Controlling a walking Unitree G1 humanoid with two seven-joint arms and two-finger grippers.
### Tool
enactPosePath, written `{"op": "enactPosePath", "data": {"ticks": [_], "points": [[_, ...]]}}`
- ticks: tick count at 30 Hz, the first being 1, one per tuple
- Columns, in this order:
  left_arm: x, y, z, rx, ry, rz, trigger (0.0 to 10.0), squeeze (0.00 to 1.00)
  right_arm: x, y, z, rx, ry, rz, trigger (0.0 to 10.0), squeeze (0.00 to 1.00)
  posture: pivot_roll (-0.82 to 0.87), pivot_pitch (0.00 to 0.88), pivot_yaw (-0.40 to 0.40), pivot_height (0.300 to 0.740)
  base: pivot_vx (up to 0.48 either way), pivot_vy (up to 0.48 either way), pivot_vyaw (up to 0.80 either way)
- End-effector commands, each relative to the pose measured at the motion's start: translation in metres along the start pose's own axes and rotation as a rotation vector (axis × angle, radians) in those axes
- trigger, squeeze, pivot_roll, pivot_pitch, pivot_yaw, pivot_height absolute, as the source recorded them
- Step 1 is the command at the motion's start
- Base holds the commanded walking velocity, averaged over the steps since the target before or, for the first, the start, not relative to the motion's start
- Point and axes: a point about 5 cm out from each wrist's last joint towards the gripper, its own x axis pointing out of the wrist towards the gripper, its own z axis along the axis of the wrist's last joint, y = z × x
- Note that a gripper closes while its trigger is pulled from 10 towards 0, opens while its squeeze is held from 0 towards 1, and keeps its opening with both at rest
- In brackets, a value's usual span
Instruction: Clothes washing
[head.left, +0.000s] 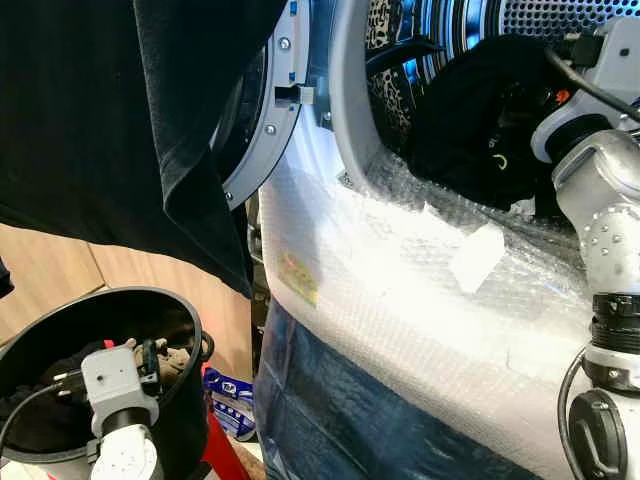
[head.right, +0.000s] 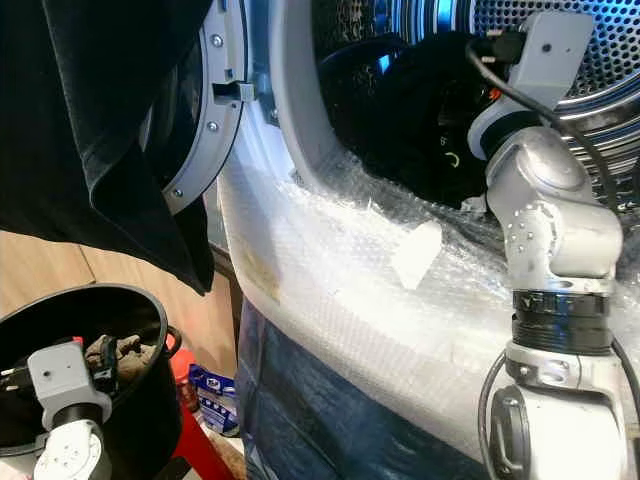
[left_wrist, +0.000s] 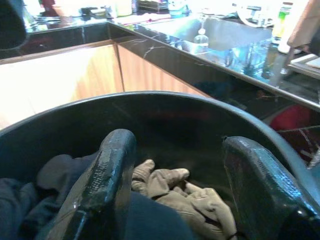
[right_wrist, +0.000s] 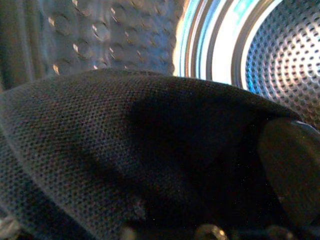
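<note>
Inside drum (right_wrist: 280, 60), black garment (head.right: 420, 110), right gripper (right_wrist: 285, 175)

Wood-fronted cabinets (left_wrist: 70, 75) run under a glossy black counter (left_wrist: 165, 42) with a steel sink (left_wrist: 225, 32), brightly lit.

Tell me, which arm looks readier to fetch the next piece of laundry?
Probably the left. Its left gripper hangs open over the black bucket, just above the beige garment. The right gripper is at the washer drum with a black garment.
</note>
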Motion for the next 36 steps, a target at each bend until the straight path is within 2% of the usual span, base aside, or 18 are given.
{"op": "enactPosePath", "data": {"ticks": [1, 3, 8, 9, 11, 12, 13, 17, 21, 25, 28, 33, 36], "points": [[-0.002, 0.000, 0.000, 0.002, -0.003, -0.004, 10.0, 0.00, -0.006, -0.001, 0.006, 0.001, -0.017, 0.017, 10.0, 0.00, 0.03, 0.000, -0.082, 0.740, 0.000, 0.000, 0.00], [-0.001, 0.002, 0.000, 0.016, -0.005, -0.003, 10.0, 0.00, -0.012, 0.005, 0.010, -0.062, -0.053, 0.086, 10.0, 0.00, 0.02, 0.000, -0.079, 0.740, 0.000, 0.000, 0.00], [0.000, 0.004, 0.000, 0.020, -0.006, -0.002, 10.0, 0.00, -0.023, 0.013, 0.016, -0.036, -0.094, 0.166, 10.0, 0.00, 0.02, 0.000, -0.078, 0.740, 0.000, 0.000, 0.00], [-0.001, 0.004, 0.000, 0.022, -0.006, -0.001, 10.0, 0.00, -0.030, 0.017, 0.019, -0.079, -0.107, 0.219, 10.0, 0.00, 0.01, 0.000, -0.077, 0.740, 0.000, 0.000, 0.00], [-0.001, 0.004, 0.000, 0.022, -0.005, 0.000, 10.0, 0.00, -0.033, 0.018, 0.020, -0.099, -0.111, 0.237, 10.0, 0.00, 0.01, 0.000, -0.077, 0.740, 0.000, 0.000, 0.00], [-0.001, 0.003, -0.001, 0.021, -0.001, -0.003, 10.0, 0.00, -0.041, 0.021, 0.022, -0.213, -0.141, 0.304, 10.0, 0.00, 0.00, 0.000, -0.078, 0.740, 0.000, 0.000, 0.00], [-0.001, 0.002, -0.002, 0.019, 0.001, -0.006, 10.0, 0.00, -0.045, 0.022, 0.022, -0.229, -0.145, 0.331, 10.0, 0.00, -0.01, 0.000, -0.079, 0.740, 0.000, 0.000, 0.00], [0.001, -0.002, -0.001, 0.011, 0.001, -0.015, 10.0, 0.00, -0.057, 0.025, 0.028, -0.236, -0.177, 0.412, 10.0, 0.00, -0.02, 0.000, -0.076, 0.740, 0.000, 0.000, 0.00], [0.002, -0.004, 0.000, 0.005, -0.002, -0.022, 10.0, 0.00, -0.074, 0.038, 0.028, -0.212, -0.207, 0.569, 10.0, 0.00, -0.02, 0.000, -0.074, 0.740, 0.000, 0.000, 0.00], [0.003, -0.002, 0.001, 0.004, -0.006, -0.015, 10.0, 0.00, -0.079, 0.042, 0.025, -0.209, -0.212, 0.626, 10.0, 0.00, 0.00, 0.000, -0.078, 0.740, 0.000, 0.000, 0.00], [0.001, 0.000, 0.001, 0.003, -0.006, -0.004, 10.0, 0.00, -0.082, 0.046, 0.028, -0.163, -0.231, 0.689, 10.0, 0.00, 0.01, 0.000, -0.084, 0.740, 0.000, 0.000, 0.00], [0.000, 0.001, 0.000, 0.003, -0.004, 0.002, 10.0, 0.00, -0.086, 0.046, 0.027, -0.149, -0.235, 0.717, 10.0, 0.00, 0.01, 0.000, -0.088, 0.740, 0.000, 0.000, 0.00], [0.001, 0.001, 0.001, 0.002, -0.006, 0.006, 10.0, 0.00, -0.073, 0.037, 0.024, -0.172, -0.209, 0.603, 10.0, 0.00, 0.01, 0.000, -0.088, 0.740, 0.000, 0.000, 0.00]]}}
